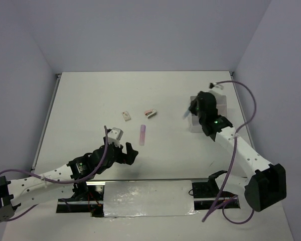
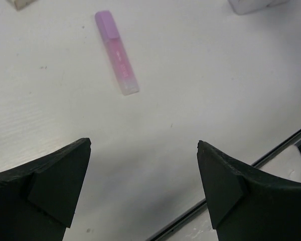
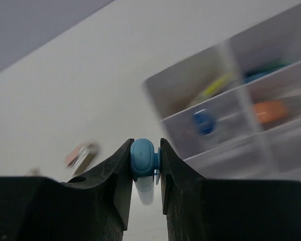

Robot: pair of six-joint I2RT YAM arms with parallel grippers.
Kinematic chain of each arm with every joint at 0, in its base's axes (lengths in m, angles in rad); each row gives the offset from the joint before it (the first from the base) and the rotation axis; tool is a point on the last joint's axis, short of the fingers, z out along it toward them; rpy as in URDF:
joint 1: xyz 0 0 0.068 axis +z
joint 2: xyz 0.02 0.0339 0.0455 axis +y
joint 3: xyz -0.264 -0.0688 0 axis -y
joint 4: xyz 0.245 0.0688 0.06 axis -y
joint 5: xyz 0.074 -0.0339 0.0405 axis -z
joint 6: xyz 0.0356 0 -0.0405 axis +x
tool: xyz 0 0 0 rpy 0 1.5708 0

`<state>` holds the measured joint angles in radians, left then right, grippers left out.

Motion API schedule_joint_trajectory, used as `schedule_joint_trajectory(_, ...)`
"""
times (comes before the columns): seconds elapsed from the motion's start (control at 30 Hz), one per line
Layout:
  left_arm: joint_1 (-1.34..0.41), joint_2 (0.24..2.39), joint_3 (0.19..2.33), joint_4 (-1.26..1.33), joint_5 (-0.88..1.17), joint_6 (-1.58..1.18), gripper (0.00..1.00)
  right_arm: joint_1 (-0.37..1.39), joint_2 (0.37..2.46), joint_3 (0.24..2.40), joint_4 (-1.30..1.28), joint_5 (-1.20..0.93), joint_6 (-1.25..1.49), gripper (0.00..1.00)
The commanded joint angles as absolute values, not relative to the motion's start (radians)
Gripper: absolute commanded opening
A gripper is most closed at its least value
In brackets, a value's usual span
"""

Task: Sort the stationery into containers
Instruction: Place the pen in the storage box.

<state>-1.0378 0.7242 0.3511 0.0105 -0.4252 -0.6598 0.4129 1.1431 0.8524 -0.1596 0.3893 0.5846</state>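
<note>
This is a robotics lab test cell: a bare white table (image 1: 90,100) boxed in by plain pale walls (image 1: 140,30), a left arm (image 1: 50,175) and right arm (image 1: 241,148) bolted beside a shiny metal plate (image 1: 145,198), purple cables (image 1: 253,105) trailing loose.

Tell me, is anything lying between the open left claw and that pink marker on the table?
Nothing visible does. In the left wrist view only bare table separates the open left gripper from the pink marker ahead of it.

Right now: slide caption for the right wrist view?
Right gripper clamps a blue-white tube, translucent bins blurred beyond.
</note>
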Motion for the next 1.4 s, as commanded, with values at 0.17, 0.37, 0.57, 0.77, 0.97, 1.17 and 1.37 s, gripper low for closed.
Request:
schedule_joint_trajectory(0.17, -1.046, 0.706, 0.344, -0.077, -0.423, -0.703, 0.99, 0.057, 1.167, 0.905, -0.181, 0.660, 0.500, 0.00)
schedule_joint_trajectory(0.37, -1.046, 0.761, 0.351, -0.032, -0.385, -0.680, 0.99, -0.032, 1.305, 0.996, -0.180, 0.655, 0.511, 0.00)
schedule_joint_trajectory(0.57, -1.046, 0.792, 0.348, -0.009, -0.362, -0.669, 0.99, -0.049, 1.361, 1.018, -0.156, 0.670, 0.506, 0.00)
schedule_joint_trajectory(0.77, -1.046, 0.813, 0.367, 0.018, -0.387, -0.683, 0.99, -0.055, 1.414, 1.025, -0.152, 0.661, 0.514, 0.17)
schedule_joint_trajectory(0.97, -1.046, 0.882, 0.406, 0.038, -0.402, -0.683, 0.99, -0.055, 1.424, 1.037, -0.173, 0.649, 0.520, 0.70)
schedule_joint_trajectory(1.17, -1.042, 1.043, 0.507, 0.012, -0.524, -0.755, 0.99, -0.020, 1.313, 1.042, -0.245, 0.598, 0.535, 1.00)
schedule_joint_trajectory(1.37, -0.944, 1.349, 0.685, -0.009, -0.514, -0.802, 0.99, 0.106, 1.091, 1.000, -0.348, 0.546, 0.537, 1.00)
